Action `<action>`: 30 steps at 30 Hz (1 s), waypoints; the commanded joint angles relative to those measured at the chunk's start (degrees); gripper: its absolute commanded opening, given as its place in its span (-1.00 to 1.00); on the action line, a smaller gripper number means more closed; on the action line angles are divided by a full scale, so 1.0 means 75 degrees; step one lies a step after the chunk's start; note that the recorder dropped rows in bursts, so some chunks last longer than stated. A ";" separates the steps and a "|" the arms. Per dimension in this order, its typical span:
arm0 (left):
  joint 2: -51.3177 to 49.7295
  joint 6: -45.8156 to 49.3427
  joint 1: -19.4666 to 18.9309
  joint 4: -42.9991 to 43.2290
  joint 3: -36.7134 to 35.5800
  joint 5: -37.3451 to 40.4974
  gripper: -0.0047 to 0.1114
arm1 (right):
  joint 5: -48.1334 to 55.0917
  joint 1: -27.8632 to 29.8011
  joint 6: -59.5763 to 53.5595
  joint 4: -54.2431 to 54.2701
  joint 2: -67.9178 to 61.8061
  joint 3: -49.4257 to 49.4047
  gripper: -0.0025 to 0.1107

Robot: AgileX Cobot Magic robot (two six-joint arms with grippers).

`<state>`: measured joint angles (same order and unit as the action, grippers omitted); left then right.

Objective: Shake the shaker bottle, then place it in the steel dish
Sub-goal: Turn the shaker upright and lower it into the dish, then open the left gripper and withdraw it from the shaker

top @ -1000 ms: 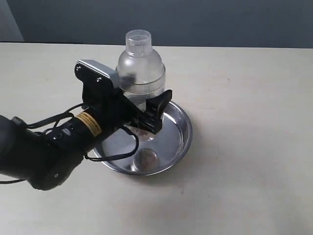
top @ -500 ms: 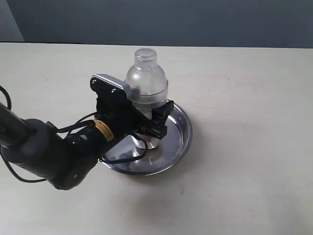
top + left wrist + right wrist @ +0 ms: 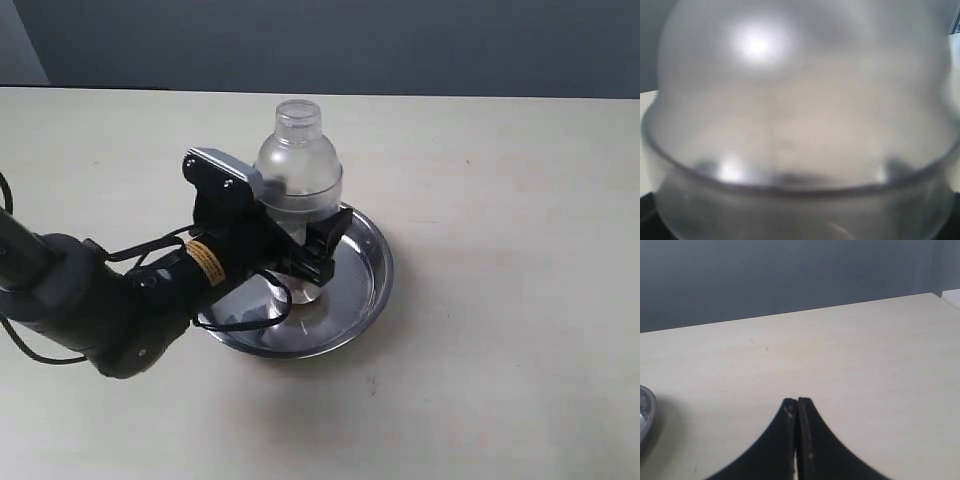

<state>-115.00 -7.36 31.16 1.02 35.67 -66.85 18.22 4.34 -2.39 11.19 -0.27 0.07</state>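
The round shallow stainless-steel dish [image 3: 378, 262] sits on the pale flat tabletop [image 3: 500, 200], a little left of the middle in the exterior view. The clear frosted plastic shaker bottle [image 3: 300, 165] stands upright inside the dish, near its middle. The black left gripper [image 3: 306, 238] reaches in from the left across the dish's left rim, one jaw on each side of the bottle's body. The black right gripper [image 3: 797, 407], fingers pressed together, hangs above bare tabletop, well apart from the dish.

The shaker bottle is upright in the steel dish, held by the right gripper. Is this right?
No: the left gripper holds the shaker bottle, as the exterior view shows; the right gripper is shut and empty. The bottle is indeed upright in the steel dish.
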 commanded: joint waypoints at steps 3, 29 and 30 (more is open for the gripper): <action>0.0048 0.0050 -0.0336 0.0770 0.0056 0.0084 0.89 | -0.0066 0.0024 -0.0014 -0.0016 0.0036 -0.0009 -0.97; 0.1540 0.0130 -0.0350 0.0671 0.0056 0.0761 0.90 | -0.0066 0.0024 -0.0014 -0.0016 0.0036 -0.0009 -0.97; 0.1670 0.0187 -0.0368 0.0656 0.0056 0.0865 0.90 | -0.0066 0.0024 -0.0014 -0.0016 0.0036 -0.0009 -0.97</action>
<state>-105.07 -7.15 28.64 6.87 35.95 -62.37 18.22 4.34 -2.39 11.19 -0.27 0.07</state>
